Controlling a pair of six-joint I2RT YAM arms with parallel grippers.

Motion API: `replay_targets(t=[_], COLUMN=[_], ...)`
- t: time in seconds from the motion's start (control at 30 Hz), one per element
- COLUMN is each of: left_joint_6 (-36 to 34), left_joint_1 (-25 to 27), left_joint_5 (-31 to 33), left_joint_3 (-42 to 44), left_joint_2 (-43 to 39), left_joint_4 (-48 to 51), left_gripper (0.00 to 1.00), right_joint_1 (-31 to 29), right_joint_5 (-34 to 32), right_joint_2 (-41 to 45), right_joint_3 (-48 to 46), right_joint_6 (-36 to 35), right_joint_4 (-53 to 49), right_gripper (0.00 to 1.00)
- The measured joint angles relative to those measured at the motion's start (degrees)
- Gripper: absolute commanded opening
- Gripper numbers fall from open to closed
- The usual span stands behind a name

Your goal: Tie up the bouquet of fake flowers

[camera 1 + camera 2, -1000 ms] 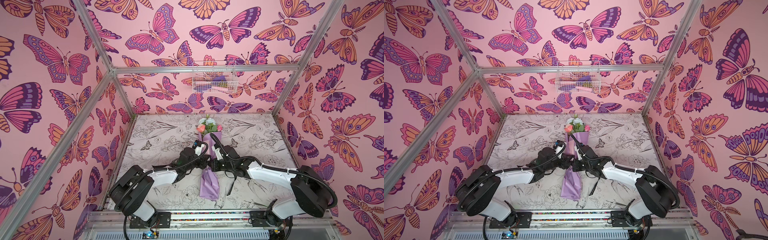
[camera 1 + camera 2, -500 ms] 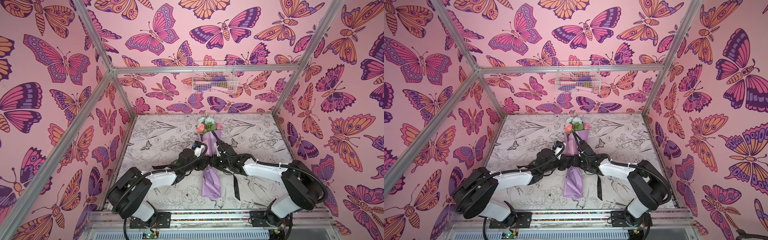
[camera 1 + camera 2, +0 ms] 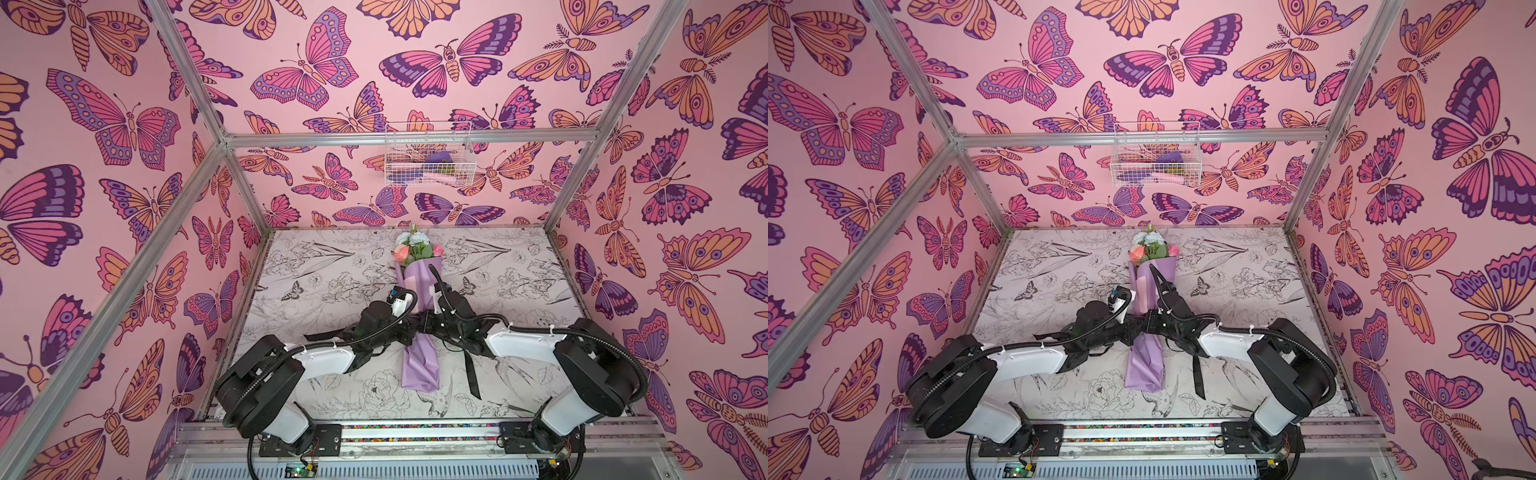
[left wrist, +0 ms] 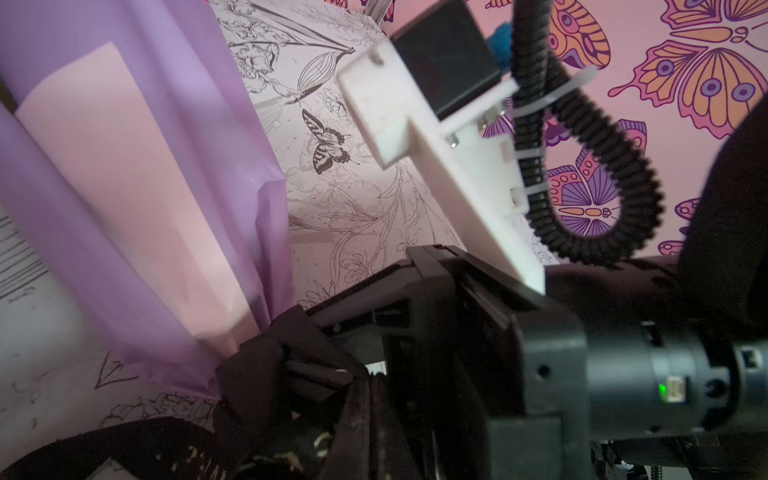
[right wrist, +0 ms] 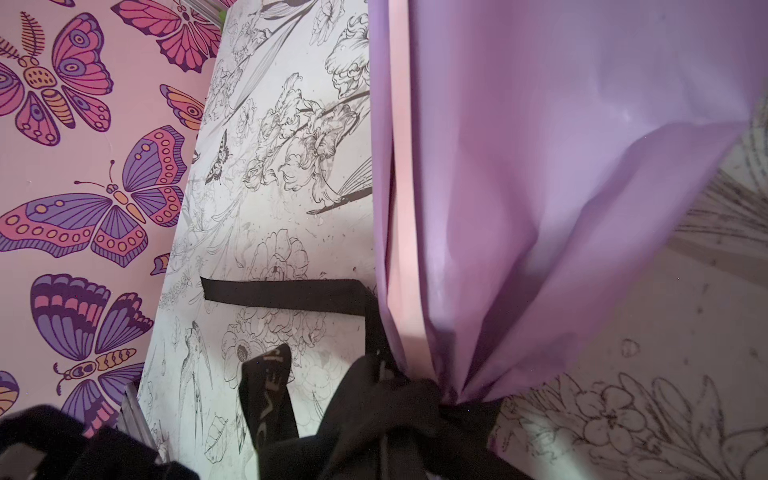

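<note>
- Lilac-and-pink glossy paper wraps the bouquet of fake flowers [image 3: 417,286], lying centre of table [image 3: 316,291], blooms toward back wall; vs 1 s ago, right arm [image 3: 523,345] has folded in closer.
- Matte black ribbon [image 3: 471,374] w/ pale lettering cinches the creased waist; one tail lies flat on the table.
- Left gripper [image 3: 406,334] & right gripper [image 3: 426,326] meet at that knot; jaws pressed together, each pinching ribbon.

bright, even top views; wrist views dimmer, edges blurred.
</note>
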State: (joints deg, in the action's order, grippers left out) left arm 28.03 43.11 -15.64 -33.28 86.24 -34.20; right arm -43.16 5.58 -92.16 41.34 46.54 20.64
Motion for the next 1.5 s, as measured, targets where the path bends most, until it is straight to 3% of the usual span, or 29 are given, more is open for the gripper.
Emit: replay_targets(t=[0.93,1.5], left_joint_6=[2.29,2.51], left_joint_1=[0.04,0.09], left_joint_5=[3.65,4.61], left_joint_3=[2.27,2.51], left_joint_2=[4.28,4.22], left_joint_4=[1.31,1.27], left_gripper=[0.00,0.00], right_joint_1=[0.00,-0.46], right_joint_5=[-0.22,-3.21], right_joint_2=[-2.19,9.68], right_joint_3=[-1.79,-1.79], right_joint_6=[-0.28,0.31], right_joint_4=[2.51,-7.89], right_gripper=[0.24,0.34])
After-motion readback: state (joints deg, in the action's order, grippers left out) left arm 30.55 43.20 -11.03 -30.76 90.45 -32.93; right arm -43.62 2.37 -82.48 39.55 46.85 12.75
